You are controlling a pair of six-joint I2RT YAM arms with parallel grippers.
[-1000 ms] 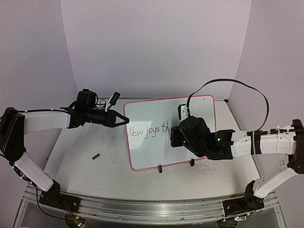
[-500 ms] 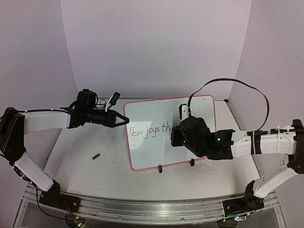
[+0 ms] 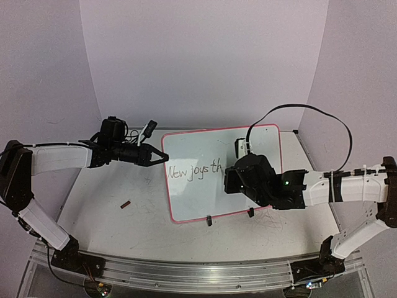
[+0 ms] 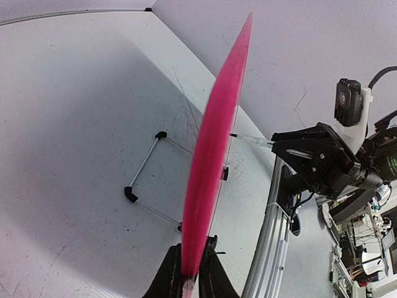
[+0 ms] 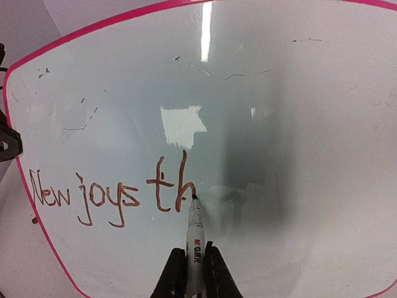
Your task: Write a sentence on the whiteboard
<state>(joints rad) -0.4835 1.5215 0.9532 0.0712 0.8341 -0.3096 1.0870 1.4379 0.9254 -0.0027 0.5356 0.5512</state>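
Observation:
The whiteboard (image 3: 198,198), white with a pink rim, is propped at a slant above the table between my arms. The sentence (image 3: 195,171) reads "New joys th" in thin marker strokes. My left gripper (image 3: 164,157) is shut on the board's left edge. In the left wrist view the pink rim (image 4: 214,143) runs edge-on out of the shut left gripper (image 4: 192,242). My right gripper (image 5: 194,249) is shut on a white marker (image 5: 194,226). The marker's tip touches the board at the end of the "h" of the sentence (image 5: 111,195). From above, the right fingers are hidden under the wrist.
A small dark red cap (image 3: 126,203) lies on the scuffed table left of the board. Two black clips (image 3: 209,220) sit on the board's near edge. A thin wire stand (image 4: 146,186) lies under the board. The aluminium rail (image 3: 186,270) runs along the near edge.
My right gripper has crept slightly to the right with the marker along the line of writing. The left gripper and the board have stayed put.

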